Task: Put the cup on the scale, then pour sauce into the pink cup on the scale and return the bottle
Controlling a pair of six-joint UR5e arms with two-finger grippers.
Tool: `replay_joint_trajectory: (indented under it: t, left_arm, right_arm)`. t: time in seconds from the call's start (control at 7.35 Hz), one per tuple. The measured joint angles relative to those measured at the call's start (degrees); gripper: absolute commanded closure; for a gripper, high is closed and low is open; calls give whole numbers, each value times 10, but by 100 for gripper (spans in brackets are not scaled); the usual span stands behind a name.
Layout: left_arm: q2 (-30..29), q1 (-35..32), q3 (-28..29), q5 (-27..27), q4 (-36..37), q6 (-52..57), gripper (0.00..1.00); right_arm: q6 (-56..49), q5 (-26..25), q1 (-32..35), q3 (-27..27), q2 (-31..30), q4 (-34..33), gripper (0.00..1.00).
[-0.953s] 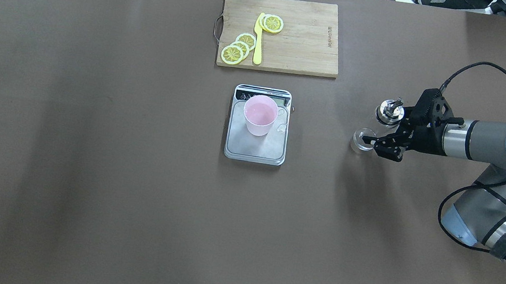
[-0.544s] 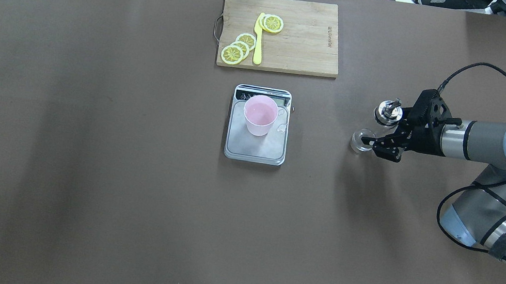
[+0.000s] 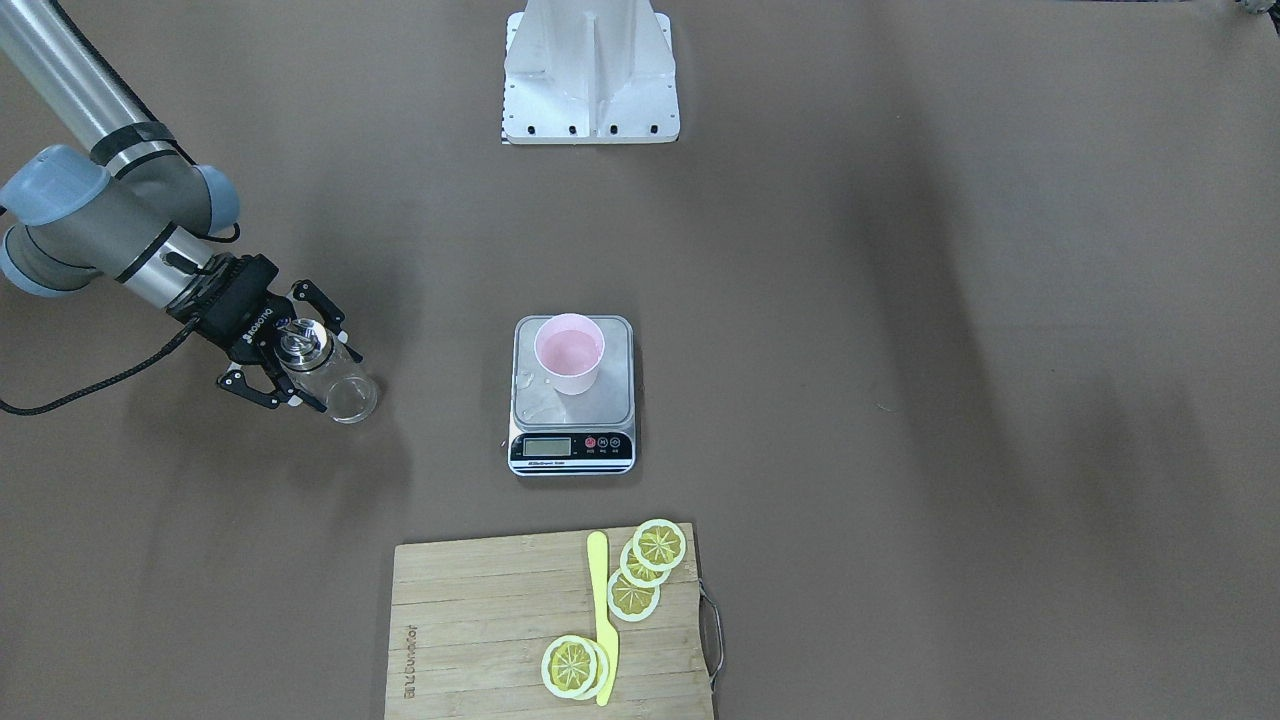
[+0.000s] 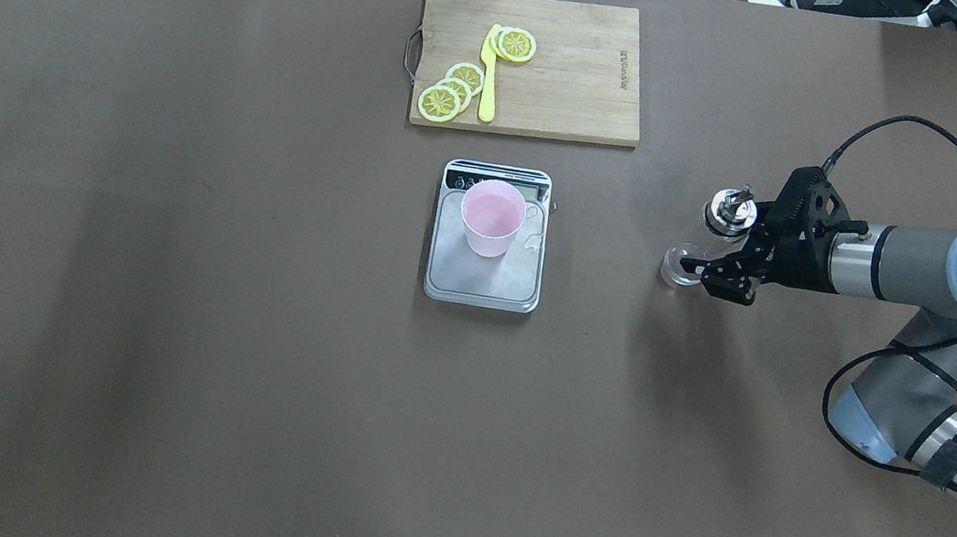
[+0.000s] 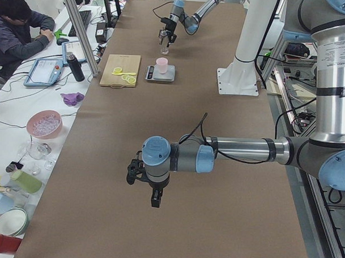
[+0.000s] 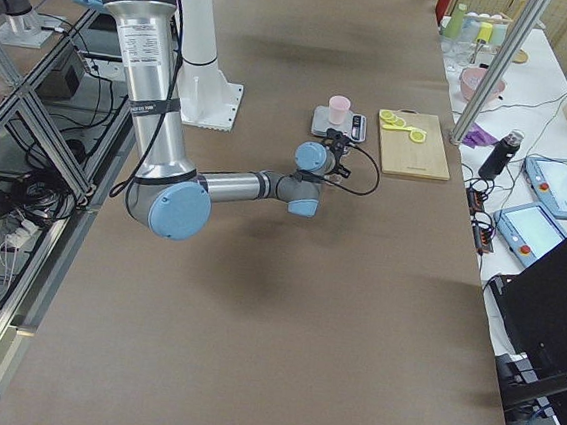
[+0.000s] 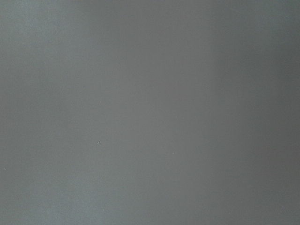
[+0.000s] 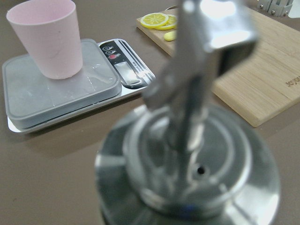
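Brown worktop (image 4: pixel 159 310) carries the scale (image 4: pixel 483 283) at its middle, with the cup (image 4: pixel 492 218) upright on the platform. Well to the robot's right, the right gripper (image 3: pixel 337 383) is clamped round the bottle (image 4: pixel 679 268), which stands roughly upright, spout up. A board (image 4: pixel 579 69) with lemon slices (image 4: pixel 451 89) lies beyond the scale. The left gripper (image 5: pixel 154 197) hangs well apart; whether it is closed I cannot tell.

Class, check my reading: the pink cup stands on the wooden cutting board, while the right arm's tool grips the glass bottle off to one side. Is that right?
Not quite. The cup stands on the scale, not on the cutting board; the overhead view shows it. The right tool does grip the bottle, off to one side.
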Motion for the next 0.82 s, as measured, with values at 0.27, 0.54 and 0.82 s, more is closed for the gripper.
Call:
replay_joint_trajectory:
  t: [0.27,0.54,0.82]
  left_arm:
    - [1,0,0,0,0,0,2]
    - [4,0,-1,0,0,0,2]
    - [5,0,-2,0,0,0,2]
  right_arm:
    - [0,1,0,0,0,-1,0]
    - [3,1,1,1,0,0,0]
    - [4,3,3,4,-8,4,0]
